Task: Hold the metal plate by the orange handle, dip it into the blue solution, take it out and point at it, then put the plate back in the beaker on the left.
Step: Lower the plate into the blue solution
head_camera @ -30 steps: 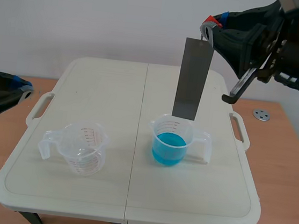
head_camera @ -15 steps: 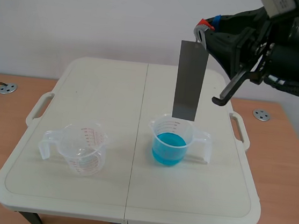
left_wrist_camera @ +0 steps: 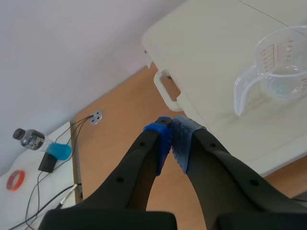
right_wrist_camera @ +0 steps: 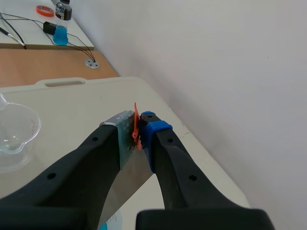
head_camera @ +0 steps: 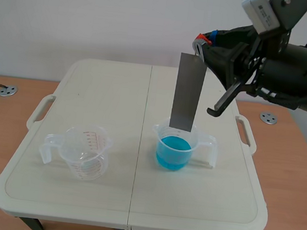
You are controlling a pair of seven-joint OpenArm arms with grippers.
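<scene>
The right gripper [head_camera: 201, 43] is pinching the orange handle [right_wrist_camera: 135, 125] between its pads, high over the far right part of the table [head_camera: 112, 88]. The metal plate [head_camera: 188, 91] is hanging down from that handle as a long grey strip, leaning only slightly from upright. In the scene view its lower edge is meeting the far rim of the beaker with the blue solution [head_camera: 174, 148]; the edge is staying clear of the blue liquid [head_camera: 172, 154], which is filling the lower part of the cup. This beaker is standing just right of the table's middle seam, its handle pointing to the right. The empty beaker [head_camera: 85, 153] is standing well apart on the left half, handle to the left.

The left gripper [left_wrist_camera: 172, 136] is hanging off the table's left side over the wooden desk [left_wrist_camera: 120, 124], its blue pads pressed together on nothing, with the empty beaker ahead of it.
</scene>
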